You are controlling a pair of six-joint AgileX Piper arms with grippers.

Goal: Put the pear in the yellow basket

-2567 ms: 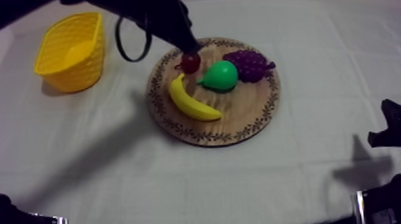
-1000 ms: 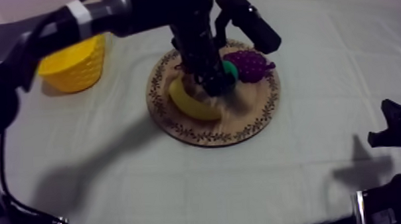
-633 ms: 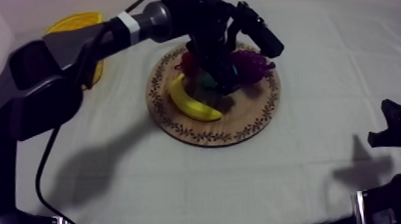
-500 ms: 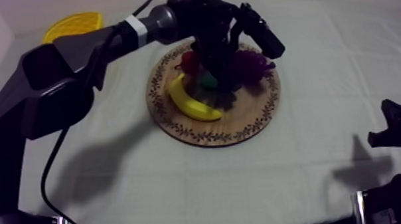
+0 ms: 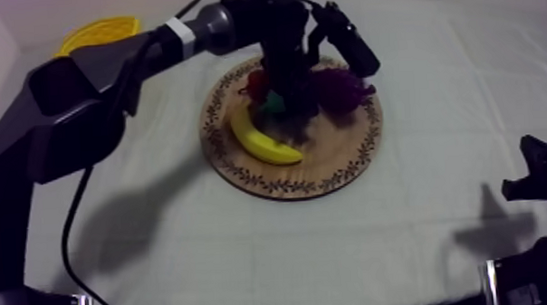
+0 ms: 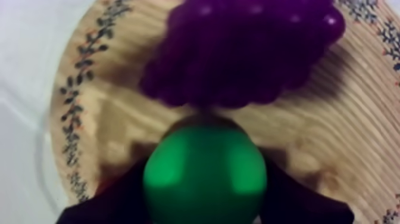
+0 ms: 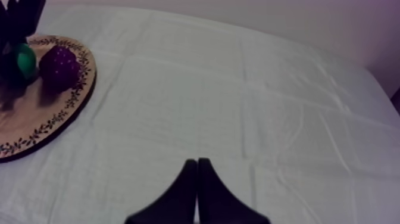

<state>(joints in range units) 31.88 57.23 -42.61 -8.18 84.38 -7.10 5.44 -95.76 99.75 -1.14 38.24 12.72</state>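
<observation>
Shifting from the small red fruit [image 5: 256,81], my left hand [image 5: 285,106] had closed round the pear [image 6: 204,173] over the board [image 5: 333,173], cloth-covered counter [image 5: 247,256] beneath.

From above, can see just a green sliver of pear [image 5: 274,103] under the left gripper [image 5: 285,110]. Same for basket [image 5: 97,31]: only a rim strip past the arm [image 5: 100,74]. Missing part of small red fruit [image 5: 256,81] and grapes [image 5: 344,86] too. On left wrist, getting pear and fingers [image 6: 107,201] clipped by frame edge.
</observation>
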